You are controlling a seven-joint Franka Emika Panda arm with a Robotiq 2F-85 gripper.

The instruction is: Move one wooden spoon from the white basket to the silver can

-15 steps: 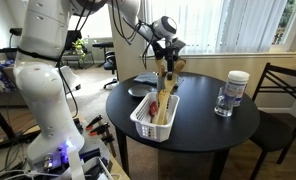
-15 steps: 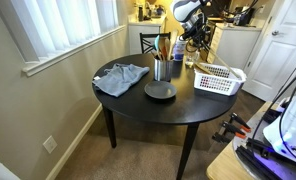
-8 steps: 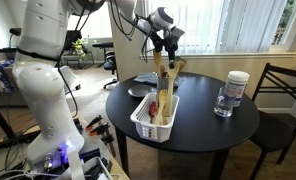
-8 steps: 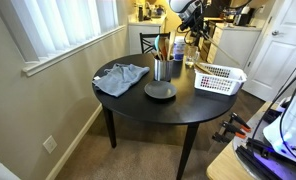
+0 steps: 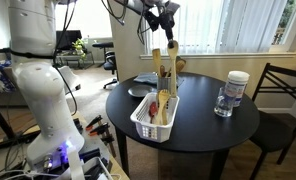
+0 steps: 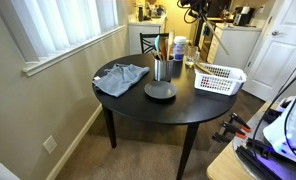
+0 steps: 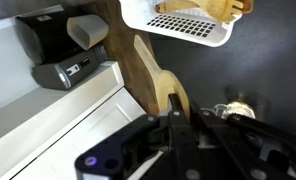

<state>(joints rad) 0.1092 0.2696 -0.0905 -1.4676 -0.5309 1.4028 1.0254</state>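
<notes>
Nearly shut on a wooden utensil, the gripper [image 5: 166,14] hangs high; well below it wooden spoons [image 6: 164,46] stand in the silver can [image 6: 161,72].

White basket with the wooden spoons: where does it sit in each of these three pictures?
In an exterior view: the white basket is at centre-left, on the table's near edge.
In an exterior view: right of centre, at the table's right edge.
Wrist view: along the top edge, cut off.
Shared landmark: the round black table beneath it.
</notes>
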